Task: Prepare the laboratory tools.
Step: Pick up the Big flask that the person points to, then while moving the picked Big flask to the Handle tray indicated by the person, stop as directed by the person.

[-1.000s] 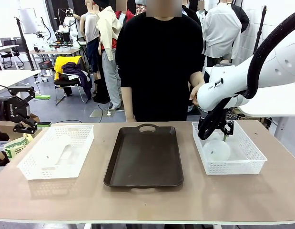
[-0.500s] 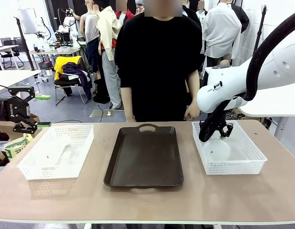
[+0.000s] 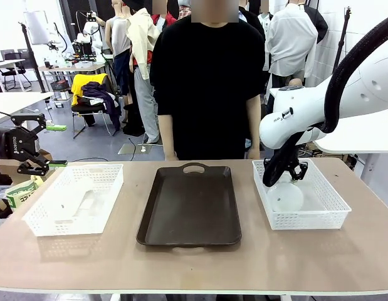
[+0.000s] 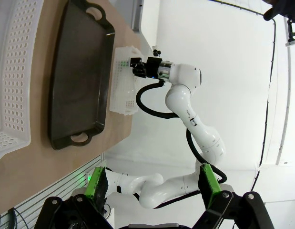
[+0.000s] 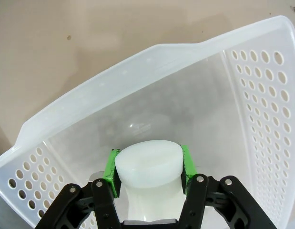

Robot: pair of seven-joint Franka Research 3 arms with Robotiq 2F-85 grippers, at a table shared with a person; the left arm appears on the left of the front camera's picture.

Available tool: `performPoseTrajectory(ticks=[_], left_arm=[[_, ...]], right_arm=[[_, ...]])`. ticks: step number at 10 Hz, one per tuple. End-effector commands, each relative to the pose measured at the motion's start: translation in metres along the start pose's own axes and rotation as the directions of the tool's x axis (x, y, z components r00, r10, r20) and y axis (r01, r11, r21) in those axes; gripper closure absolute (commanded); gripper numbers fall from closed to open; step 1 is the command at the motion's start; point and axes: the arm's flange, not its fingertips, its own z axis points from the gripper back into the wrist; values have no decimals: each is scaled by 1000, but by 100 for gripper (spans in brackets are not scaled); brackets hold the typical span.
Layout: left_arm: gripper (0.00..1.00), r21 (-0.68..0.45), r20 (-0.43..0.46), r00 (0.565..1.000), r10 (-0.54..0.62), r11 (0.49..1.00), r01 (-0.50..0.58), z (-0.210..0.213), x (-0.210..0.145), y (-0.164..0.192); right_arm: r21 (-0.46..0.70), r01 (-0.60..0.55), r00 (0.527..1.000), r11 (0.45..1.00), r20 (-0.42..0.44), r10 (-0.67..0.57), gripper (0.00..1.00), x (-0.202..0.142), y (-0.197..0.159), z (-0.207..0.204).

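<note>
Bench (image 3: 194, 263): the brown tray (image 3: 190, 207) sits mid-bench and is our reference. It looks bare, so we judge nothing is staged on it yet.

Person (image 3: 206, 81) stands beyond the tray's far handle, arms down.

One white lattice basket either side of the tray: left basket (image 3: 62, 226) and right basket (image 3: 306, 219), both just beside the tray and not touching it.

The right arm reaches down into the right basket. Right hand (image 5: 147, 169) is closed on the neck of a frosted flask (image 3: 285, 198), with a green pad (image 5: 110, 168) on each side of the neck. The flask body sits inside the basket near the tray-side wall. The flask still rests on the basket floor, but we can't tell whether it is upright or tilted.

Left hand (image 3: 56, 145) hangs well left of the tray, outboard of the left basket. Its fingers are spread and it's holding nothing.

A pale shape (image 3: 81, 195) lies in the left basket, likely the second flask, but it's too faint to confirm.

Step in hand, as we read it: pick of the first flask, with the grasp made and the lift pending.

Next move calls for:
- a straight lift until the wide base clears the basket rim on the tray side
- a traverse toward the tray
- setting it down base-first, upright

The smooth neck may slip, so we'd hold the grip firm and move slowly. We'd expect the left hand to take the other flask after that.
</note>
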Motion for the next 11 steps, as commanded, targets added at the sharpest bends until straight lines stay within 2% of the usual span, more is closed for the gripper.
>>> performPoseTrajectory(ticks=[1, 11], left_arm=[[0, -8, -4, 1000, 9, 1000, -9, 2, -1, -3], [0, -8, -4, 1000, 9, 1000, -9, 2, -1, -3]], right_arm=[[5, -13, 1000, 1000, -2, 13, 100, -1, 2, 0], [5, -13, 1000, 1000, -2, 13, 100, -1, 2, 0]])
